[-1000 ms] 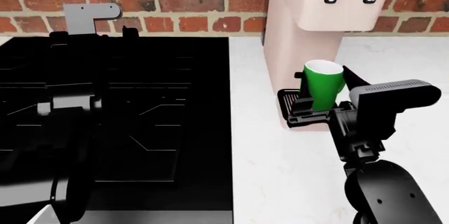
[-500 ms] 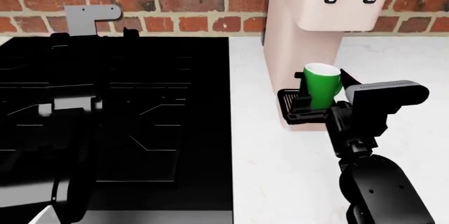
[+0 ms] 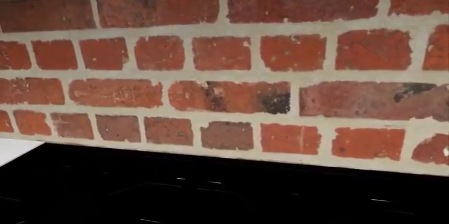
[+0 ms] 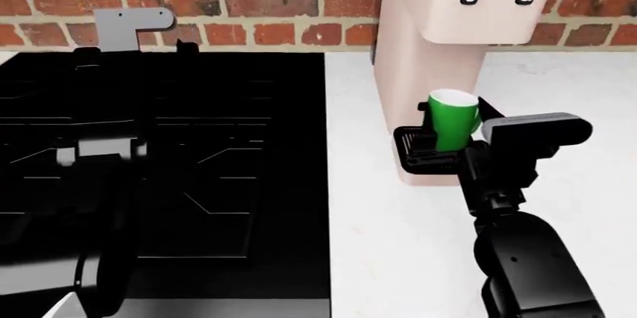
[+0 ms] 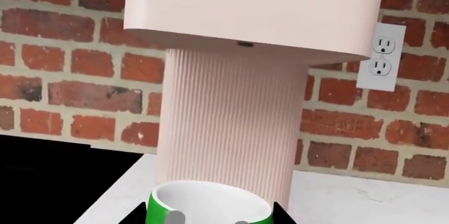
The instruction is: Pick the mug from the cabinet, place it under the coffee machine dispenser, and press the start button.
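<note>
The green mug (image 4: 453, 122) sat upright over the black drip tray (image 4: 407, 150), beneath the pink coffee machine's (image 4: 438, 57) overhanging head, clamped in the right gripper (image 4: 453, 155); the left gripper was over the black cooktop

Even, flat light is filling all three views, with no single source showing itself. The brick wall (image 3: 224, 66) is rendering sharp and evenly lit, its mortar lines crisp right out to the frame borders without bending. The white counter (image 4: 557, 94) is reading bright and nearly shadowless. The black cooktop (image 4: 164, 176) at the bench's left side is swallowing detail, showing only thin pale glints. The pink coffee machine (image 5: 232, 124) is carrying soft shading under its overhanging head.
</note>
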Motion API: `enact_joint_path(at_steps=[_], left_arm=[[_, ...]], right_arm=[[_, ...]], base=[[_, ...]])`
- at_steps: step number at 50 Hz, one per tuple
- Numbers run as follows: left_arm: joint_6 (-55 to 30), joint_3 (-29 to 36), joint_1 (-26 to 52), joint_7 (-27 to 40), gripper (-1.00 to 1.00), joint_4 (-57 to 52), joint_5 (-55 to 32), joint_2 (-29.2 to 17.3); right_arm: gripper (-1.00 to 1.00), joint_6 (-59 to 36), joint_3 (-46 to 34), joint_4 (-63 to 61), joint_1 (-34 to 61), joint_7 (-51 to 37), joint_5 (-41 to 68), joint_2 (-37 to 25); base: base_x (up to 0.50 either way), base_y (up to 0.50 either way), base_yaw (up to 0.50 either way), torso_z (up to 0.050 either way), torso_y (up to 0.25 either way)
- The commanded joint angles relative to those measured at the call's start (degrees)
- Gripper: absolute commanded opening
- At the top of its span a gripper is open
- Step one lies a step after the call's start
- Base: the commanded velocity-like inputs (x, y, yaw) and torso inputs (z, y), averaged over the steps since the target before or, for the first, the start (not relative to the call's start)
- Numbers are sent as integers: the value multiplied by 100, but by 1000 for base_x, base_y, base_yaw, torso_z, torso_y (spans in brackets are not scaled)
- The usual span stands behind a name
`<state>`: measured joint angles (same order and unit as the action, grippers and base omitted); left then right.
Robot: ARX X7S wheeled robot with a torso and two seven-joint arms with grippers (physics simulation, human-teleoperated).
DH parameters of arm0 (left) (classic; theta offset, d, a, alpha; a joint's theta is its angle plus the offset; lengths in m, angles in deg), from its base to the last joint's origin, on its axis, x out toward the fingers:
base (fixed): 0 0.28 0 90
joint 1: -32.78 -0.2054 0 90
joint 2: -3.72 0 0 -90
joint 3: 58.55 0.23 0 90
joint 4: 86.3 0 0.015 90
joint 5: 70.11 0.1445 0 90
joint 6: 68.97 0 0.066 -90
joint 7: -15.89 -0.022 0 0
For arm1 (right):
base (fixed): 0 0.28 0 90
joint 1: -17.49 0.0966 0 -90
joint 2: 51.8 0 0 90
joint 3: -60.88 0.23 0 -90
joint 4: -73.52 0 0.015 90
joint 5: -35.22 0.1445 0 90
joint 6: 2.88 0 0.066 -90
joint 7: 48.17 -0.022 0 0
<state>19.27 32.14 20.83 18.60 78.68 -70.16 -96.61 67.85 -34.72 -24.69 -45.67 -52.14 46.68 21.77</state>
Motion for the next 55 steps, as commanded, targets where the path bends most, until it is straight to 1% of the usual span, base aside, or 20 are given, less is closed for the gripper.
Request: enact_joint_path(at_steps=[1,8,28,29,36,40,46,50,55], left_arm=[[9,0,-9,-1,100,0,-1,8],[7,2,-22,2,100,0,1,11],[15,-4,-40,-4,100,0,-3,29],[14,-7,-42,-4,100,0,-4,29],[14,-15,-42,-6,100,0,-5,29],[18,-18,-48,-10,100,0,-5,35],[23,-30,-55,-7,100,0,-8,37],[34,-39,-60,-6,100,0,-9,38],[41,-45,-65,18,100,0,-4,37]], right_arm=[[-100,573,-130,332,63,86,-297,-6],[-100,809,-143,616,100,92,-311,18],[-100,537,-153,756,141,1,-211,56],[100,532,-156,750,139,2,-204,57],[100,425,-173,533,84,-30,-161,56],[100,321,-169,173,2,-108,-154,43],[100,-95,-74,-1136,-418,-283,-4,-43],[100,-627,70,-2141,-766,-425,204,-151],[100,-1230,212,-3109,-1002,-524,455,-320]], base=[[0,0,0,0,0],[0,0,0,0,0],[0,0,0,1,0],[0,0,0,0,0],[0,0,0,0,0],[0,0,0,0,0],[0,0,0,0,0],[0,0,0,0,0],[0,0,0,0,0]])
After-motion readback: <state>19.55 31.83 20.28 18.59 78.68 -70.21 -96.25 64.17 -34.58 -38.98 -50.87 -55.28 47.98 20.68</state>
